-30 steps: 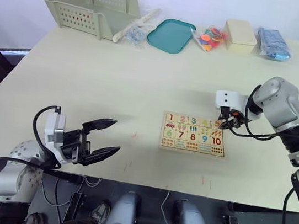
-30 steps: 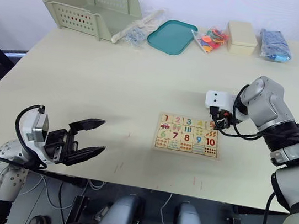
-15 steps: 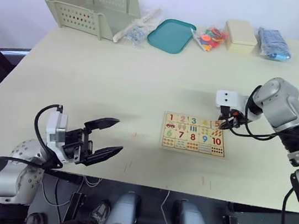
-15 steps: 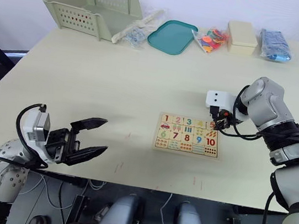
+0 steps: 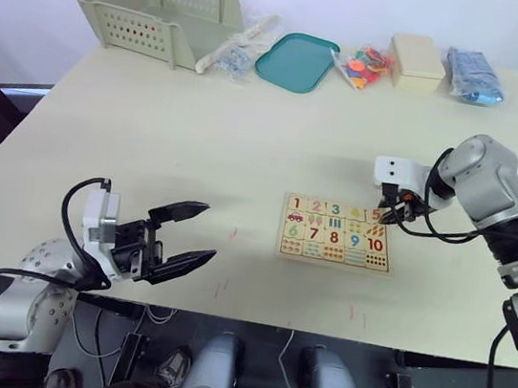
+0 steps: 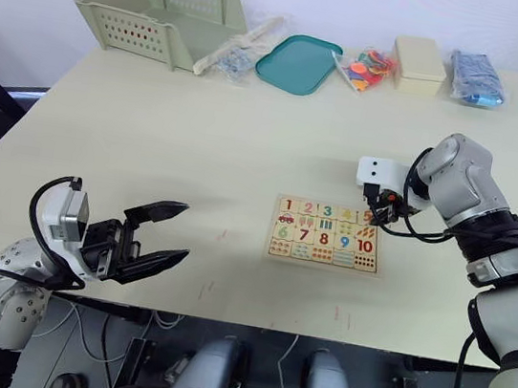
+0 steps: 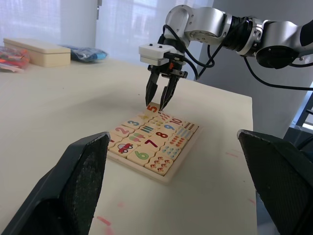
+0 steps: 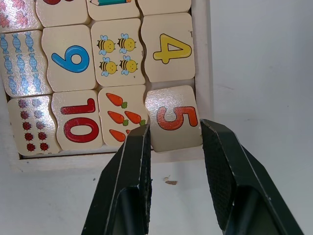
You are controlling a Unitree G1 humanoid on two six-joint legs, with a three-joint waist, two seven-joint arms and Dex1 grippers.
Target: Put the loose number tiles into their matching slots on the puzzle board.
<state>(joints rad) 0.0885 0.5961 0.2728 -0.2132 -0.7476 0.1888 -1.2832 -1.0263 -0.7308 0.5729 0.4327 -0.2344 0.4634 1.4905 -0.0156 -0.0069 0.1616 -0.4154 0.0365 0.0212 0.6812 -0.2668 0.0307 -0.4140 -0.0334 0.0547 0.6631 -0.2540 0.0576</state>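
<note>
Your right gripper (image 8: 173, 147), two black fingers parted a little wider than a tile, straddles the small square light-wood tile printed with a red-orange 5 (image 8: 173, 117) at the far right corner of the flat rectangular light-wood puzzle board (image 5: 336, 233). Whether the pads touch the tile cannot be told; it is not yet seated in its slot, but slightly askew over the rim. The tiles 1 to 4 (image 5: 327, 207) fill the rest of the far row, so this looks like the last placement. To finish well, check that the 5 lies flush beside the 4, then lift straight up so neither finger drags it out. The right arm reaches in from the right, wrist bent down over the board. Your left gripper (image 5: 181, 238) hovers wide open and empty at the table's near left edge, well apart from the board.
</note>
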